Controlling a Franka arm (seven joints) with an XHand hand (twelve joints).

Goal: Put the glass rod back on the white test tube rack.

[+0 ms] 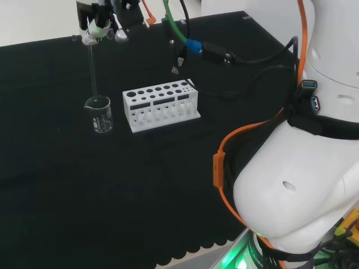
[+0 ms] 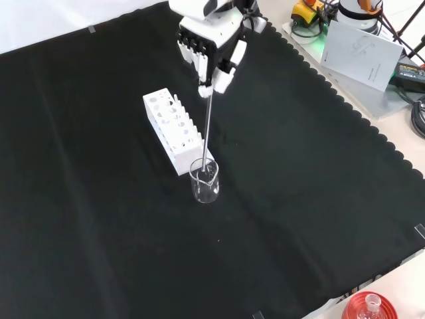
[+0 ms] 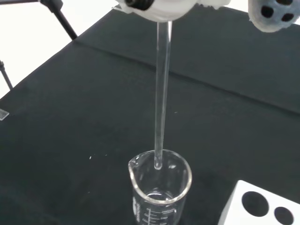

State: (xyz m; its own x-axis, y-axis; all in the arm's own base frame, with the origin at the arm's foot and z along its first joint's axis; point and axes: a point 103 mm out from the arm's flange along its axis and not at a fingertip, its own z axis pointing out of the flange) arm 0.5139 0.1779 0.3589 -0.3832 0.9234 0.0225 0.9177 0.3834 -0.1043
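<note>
- Head view, far left near the bench's back edge: hand hanging high, fingers curled and pinching the top of the glass rod, presumably so the rest of its length hangs free below.
- Below that: rod close to upright, lower tip just inside the mouth of a small glass beaker standing on the black cloth; judged to be mid-lift out of the beaker, tip not yet clear of the rim.
- Wrist view, same pair: rod running down from the white fingertips, ending about level with the beaker's rim, well short of the bottom; beaker apparently empty, spout turned away from the rack.
- Just right of the beaker in the head view: white test tube rack, apart from it, long side parallel to the bench's front edge, rows of open holes facing up — the likely target.
- Front view: hand up and to the right of the rack, rod slanting down past the rack's side into the beaker at its near end.
- Next, as a judgement: raise enough to clear the rim, then carry sideways over the rack.
</note>
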